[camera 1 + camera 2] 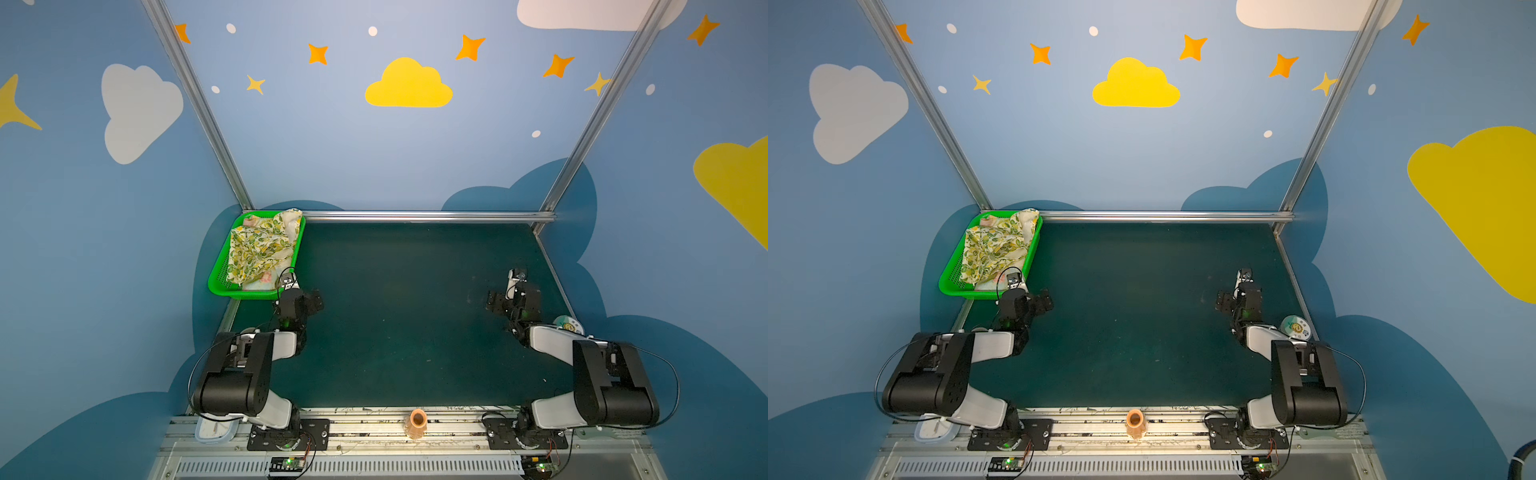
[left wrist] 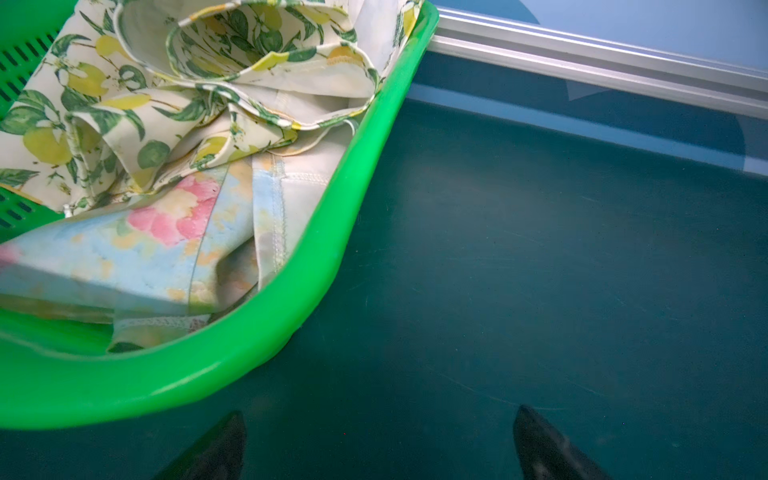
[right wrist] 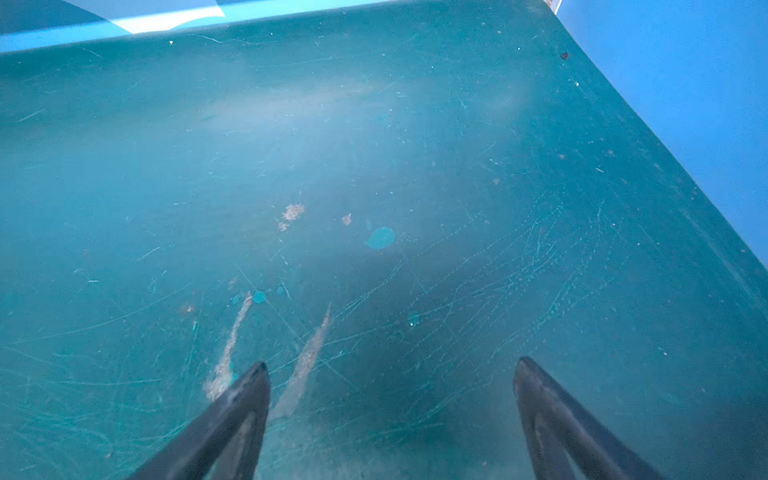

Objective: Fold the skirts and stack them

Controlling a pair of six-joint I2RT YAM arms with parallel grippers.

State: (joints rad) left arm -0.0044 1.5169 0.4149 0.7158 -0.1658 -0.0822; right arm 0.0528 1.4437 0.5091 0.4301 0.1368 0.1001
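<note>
While the cream lemon-print cloth skirt lies atop the light blue pink-flowered skirt inside the green perforated plastic basket, the left gripper and right gripper hang wide open and empty, so the first pickup seems next, needing the left one to reach in.

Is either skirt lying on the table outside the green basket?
No, the lemon skirt and the flowered skirt both lie crumpled in the green basket.

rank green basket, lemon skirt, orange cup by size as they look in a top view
1. green basket
2. lemon skirt, nearly filling it
3. orange cup, smallest though nearer the camera
</note>
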